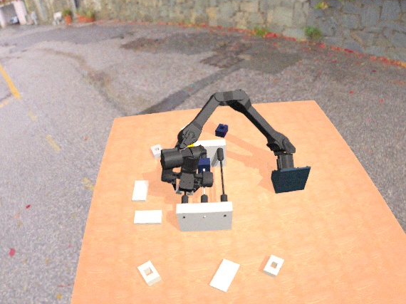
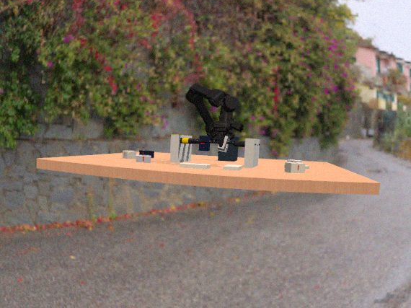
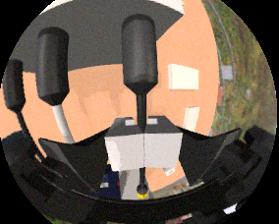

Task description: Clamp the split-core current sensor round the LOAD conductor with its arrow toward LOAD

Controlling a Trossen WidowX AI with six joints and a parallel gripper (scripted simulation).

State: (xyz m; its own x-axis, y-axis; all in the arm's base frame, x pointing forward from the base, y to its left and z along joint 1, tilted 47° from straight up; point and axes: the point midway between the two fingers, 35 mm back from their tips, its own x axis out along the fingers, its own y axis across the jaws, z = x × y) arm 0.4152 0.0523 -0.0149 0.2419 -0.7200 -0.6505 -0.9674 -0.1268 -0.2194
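The white split-core sensor is around the outer conductor. Its two halves meet at a thin seam in the wrist view; whether the latch is engaged cannot be told. No red mark can be made out on its side in the exterior view, and the arrow's direction is not readable. A yellow band is at the conductor's far end; no LOAD lettering is legible. My gripper is shut on the sensor, one black finger on each side. The arm partly hides the sensor in the top view.
A near end block and a far one hold three parallel conductors. A dark blue block sits at the middle conductor. A dark panel stands right. White plates and hollow blocks lie around.
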